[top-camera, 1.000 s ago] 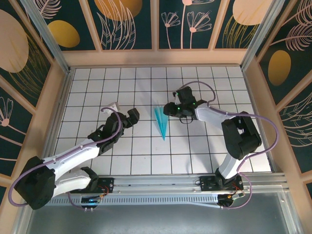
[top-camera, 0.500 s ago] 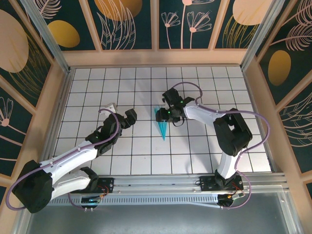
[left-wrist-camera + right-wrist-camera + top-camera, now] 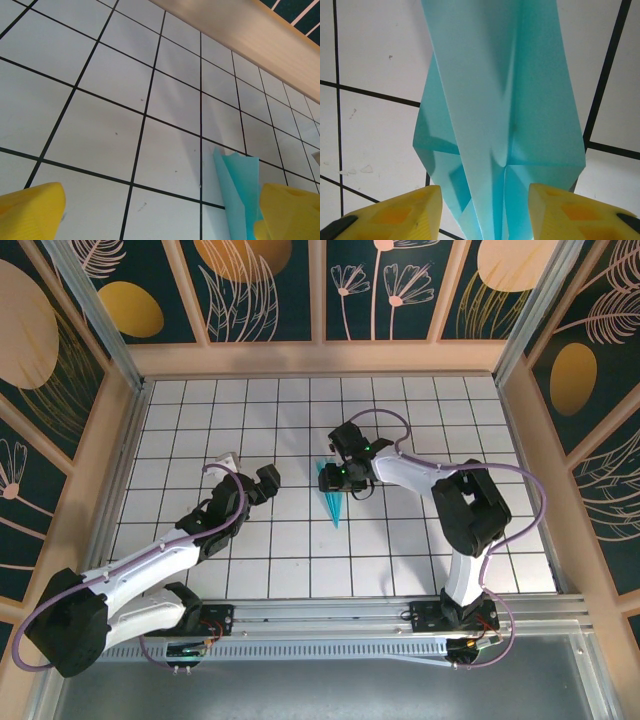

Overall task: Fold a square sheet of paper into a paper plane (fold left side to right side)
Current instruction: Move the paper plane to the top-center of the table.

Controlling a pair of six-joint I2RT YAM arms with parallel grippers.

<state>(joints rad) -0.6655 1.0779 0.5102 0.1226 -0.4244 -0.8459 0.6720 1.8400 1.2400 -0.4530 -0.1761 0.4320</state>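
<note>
Top view: slim pointed turquoise-blue paper plane (image 3: 334, 508) lies mid-way across the white gridded table (image 3: 200, 410), my right gripper (image 3: 332, 478) over its wide end.
Left wrist: my left gripper (image 3: 160, 215) spread wide, plane at right.
Right wrist: my yellow fingers (image 3: 395, 210) stand apart, plane between them.

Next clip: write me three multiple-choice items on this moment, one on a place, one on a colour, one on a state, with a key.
1. The plane lies: A) by the far wall B) mid-table, between the right gripper's fingers C) at the left arm's base.
2. The plane is: A) red B) white C) turquoise.
3. The left gripper is: A) open, empty B) shut on the plane C) shut, empty.
Key: 1 B, fingers flank it in the right wrist view; 2 C, plainly turquoise; 3 A, fingers wide apart, holding nothing.
</note>
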